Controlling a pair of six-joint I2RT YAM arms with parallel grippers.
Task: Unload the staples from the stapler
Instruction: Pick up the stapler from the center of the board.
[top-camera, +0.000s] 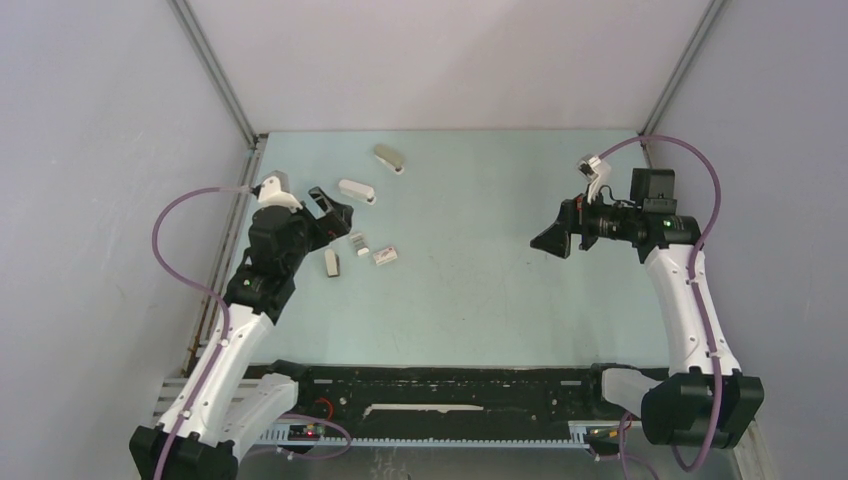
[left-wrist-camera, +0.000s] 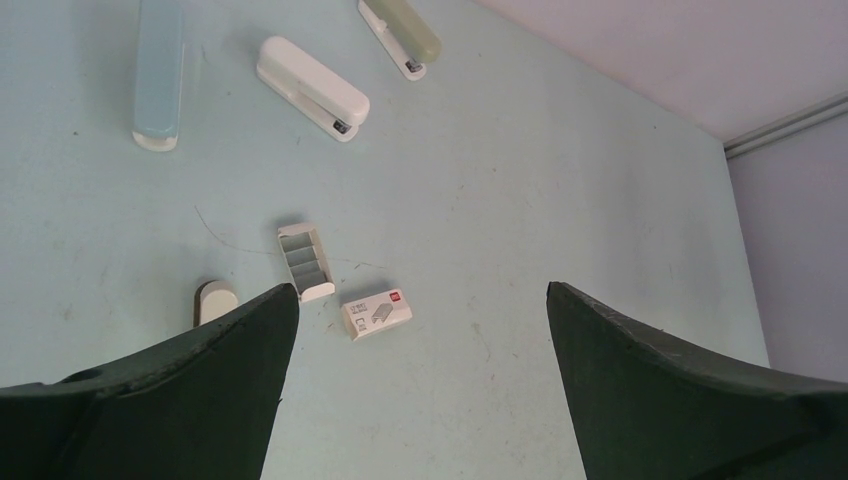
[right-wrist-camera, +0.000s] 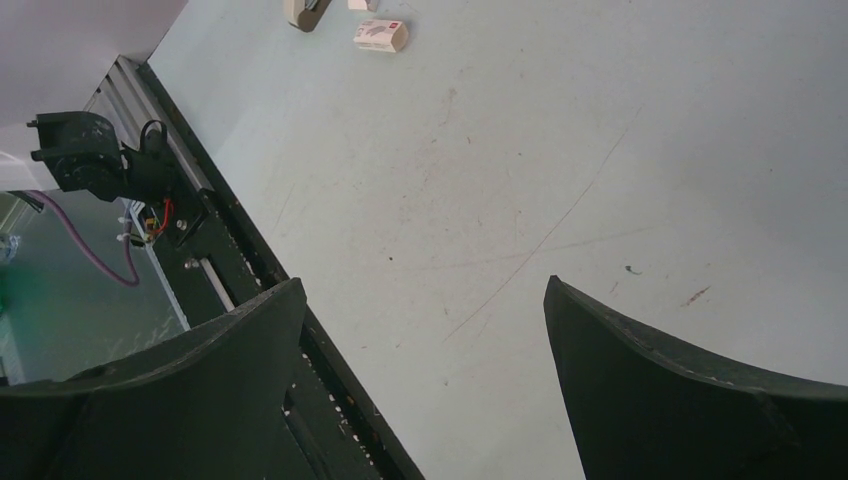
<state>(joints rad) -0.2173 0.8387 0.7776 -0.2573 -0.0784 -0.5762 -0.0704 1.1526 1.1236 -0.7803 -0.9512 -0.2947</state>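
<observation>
Currently: left gripper (left-wrist-camera: 420, 292), jaws wide and empty, should square across white stapler (left-wrist-camera: 312, 88) before closing; right gripper (right-wrist-camera: 422, 284) likewise wide, empty

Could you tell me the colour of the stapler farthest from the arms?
Pale olive-green stapler; left wrist view shows it best.

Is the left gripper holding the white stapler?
No: the left gripper is open and empty; the white stapler lies apart from it.

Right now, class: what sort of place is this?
Likely a robot lab cell: left arm and right arm bolted at a pale table, plain walls around, a white stapler laid out.
</observation>
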